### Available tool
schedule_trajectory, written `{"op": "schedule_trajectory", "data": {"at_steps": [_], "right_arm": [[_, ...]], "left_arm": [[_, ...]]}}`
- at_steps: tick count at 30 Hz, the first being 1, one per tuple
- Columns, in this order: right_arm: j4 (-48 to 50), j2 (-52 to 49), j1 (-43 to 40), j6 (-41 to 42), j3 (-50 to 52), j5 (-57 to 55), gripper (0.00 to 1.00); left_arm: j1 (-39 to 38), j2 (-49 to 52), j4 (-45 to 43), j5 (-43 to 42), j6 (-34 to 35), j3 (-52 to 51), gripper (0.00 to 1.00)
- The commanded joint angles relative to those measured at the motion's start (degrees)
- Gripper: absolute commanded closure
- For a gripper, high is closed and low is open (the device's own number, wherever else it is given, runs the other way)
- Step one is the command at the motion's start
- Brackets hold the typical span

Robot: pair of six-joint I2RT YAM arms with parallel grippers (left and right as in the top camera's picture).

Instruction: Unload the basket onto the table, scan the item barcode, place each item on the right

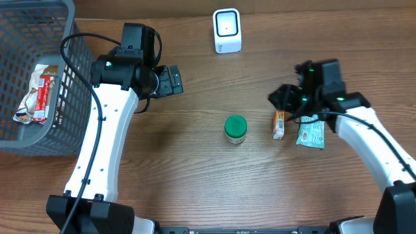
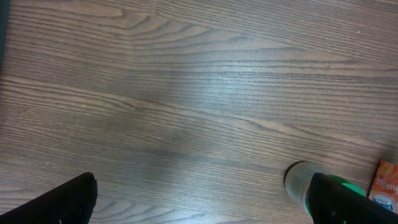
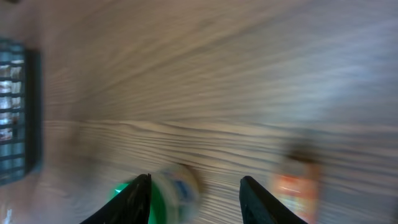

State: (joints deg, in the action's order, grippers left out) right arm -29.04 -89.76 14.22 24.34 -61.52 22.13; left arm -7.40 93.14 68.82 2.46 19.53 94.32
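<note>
Three items lie on the table right of centre: a green-lidded jar (image 1: 235, 129), a small orange packet (image 1: 278, 124) and a teal packet (image 1: 311, 132). No barcode is readable on them. The white scanner (image 1: 227, 30) stands at the back centre. My right gripper (image 1: 284, 99) hovers just above and behind the orange packet, open and holding nothing. Its blurred wrist view shows the right gripper (image 3: 196, 200) over bare wood, the jar (image 3: 174, 190) by its left finger and the orange packet (image 3: 295, 190) to the right. My left gripper (image 1: 170, 80) is wide open over bare table at the back left.
A grey plastic basket (image 1: 39, 123) with a snack packet (image 1: 38, 91) fills the left edge. In the left wrist view the left gripper (image 2: 202, 205) spans bare wood, with the jar (image 2: 300, 179) and orange packet (image 2: 385, 185) at lower right.
</note>
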Motion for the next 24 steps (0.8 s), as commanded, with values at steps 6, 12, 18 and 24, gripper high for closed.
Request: {"op": "schedule_trajectory", "data": {"at_steps": [6, 12, 18, 24], "right_arm": [[4.79, 0.0, 15.67, 4.42, -1.99, -18.95, 0.45], [3.17, 0.0, 23.12, 4.37, -1.99, -34.53, 0.39], [2.71, -0.15, 25.99, 4.37, -1.92, -36.24, 0.37], [2.8, -2.8, 27.45, 4.37, -1.92, -36.02, 0.34]], "left_arm": [[-0.13, -0.24, -0.07, 0.72, 0.2, 0.66, 0.0], [-0.13, -0.24, -0.07, 0.72, 0.2, 0.66, 0.0], [-0.13, -0.24, -0.07, 0.72, 0.2, 0.66, 0.0], [-0.13, -0.24, -0.07, 0.72, 0.17, 0.66, 0.0]]}}
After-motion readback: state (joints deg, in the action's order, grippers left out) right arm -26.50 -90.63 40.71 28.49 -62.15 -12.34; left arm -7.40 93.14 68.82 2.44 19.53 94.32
